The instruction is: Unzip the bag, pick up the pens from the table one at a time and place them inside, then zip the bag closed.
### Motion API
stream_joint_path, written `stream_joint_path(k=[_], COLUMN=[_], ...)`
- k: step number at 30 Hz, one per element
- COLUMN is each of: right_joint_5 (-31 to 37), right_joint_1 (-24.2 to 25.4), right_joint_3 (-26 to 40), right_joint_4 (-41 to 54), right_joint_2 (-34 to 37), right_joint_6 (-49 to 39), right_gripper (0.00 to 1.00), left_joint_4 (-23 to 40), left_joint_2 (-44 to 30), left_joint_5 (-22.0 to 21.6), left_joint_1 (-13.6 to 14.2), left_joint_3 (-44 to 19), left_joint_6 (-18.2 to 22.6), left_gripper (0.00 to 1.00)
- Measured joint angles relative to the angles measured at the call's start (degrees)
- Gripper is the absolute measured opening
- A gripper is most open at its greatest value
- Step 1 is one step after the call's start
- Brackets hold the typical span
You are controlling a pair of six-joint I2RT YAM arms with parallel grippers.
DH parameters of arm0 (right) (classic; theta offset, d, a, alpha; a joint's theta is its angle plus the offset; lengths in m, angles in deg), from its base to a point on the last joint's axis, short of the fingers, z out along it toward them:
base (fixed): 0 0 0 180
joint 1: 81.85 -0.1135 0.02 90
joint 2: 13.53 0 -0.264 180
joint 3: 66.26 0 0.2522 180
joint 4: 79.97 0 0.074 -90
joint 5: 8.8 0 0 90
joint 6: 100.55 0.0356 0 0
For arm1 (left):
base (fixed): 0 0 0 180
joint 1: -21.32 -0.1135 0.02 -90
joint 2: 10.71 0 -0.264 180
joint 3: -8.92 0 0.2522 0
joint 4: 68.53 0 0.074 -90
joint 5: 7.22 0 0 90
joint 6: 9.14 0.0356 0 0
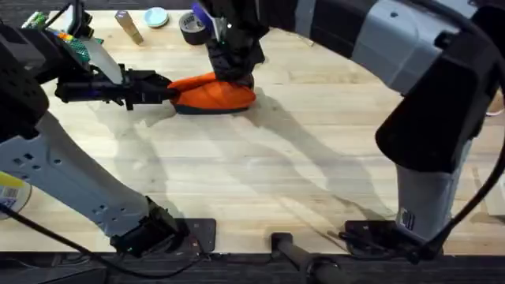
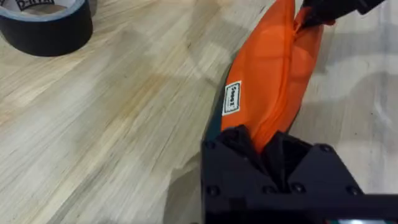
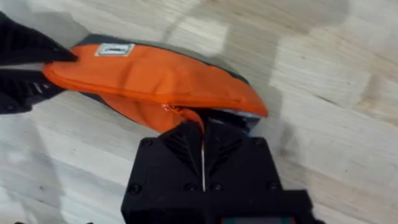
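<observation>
Overhead shows both grippers pinching the bag (image 1: 215,95): left gripper (image 1: 168,89) at 9 o'clock, right gripper (image 1: 231,72) on the zipper. Zipping seems underway; next, a steady pull.

black tape roll (image 1: 192,28), round blue lid (image 1: 155,17), tan stick (image 1: 129,27)

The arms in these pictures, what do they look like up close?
Both arms mix light grey shells with black joints. The left arm carries a bare green circuit board and thin coloured wires near its wrist, and a black cable trails beside its base. The right arm is bulkier, with a grey column. Each gripper, left and right, has blocky black fingers with small screws.
</observation>
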Motion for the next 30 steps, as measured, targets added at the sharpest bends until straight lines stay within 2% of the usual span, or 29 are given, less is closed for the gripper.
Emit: stream_joint_path(k=[30], right_joint_5=[-2.4], right_joint_1=[6.5], right_joint_3=[0.0], right_joint_4=[7.1], right_joint_2=[-1.0], right_joint_6=[0.2], right_gripper=[0.033], left_joint_4=[-0.4], left_joint_2=[0.0], left_joint_5=[0.4], left_joint_1=[0.0], left_joint_3=[0.0], left_joint_6=[-0.6], left_gripper=[0.042])
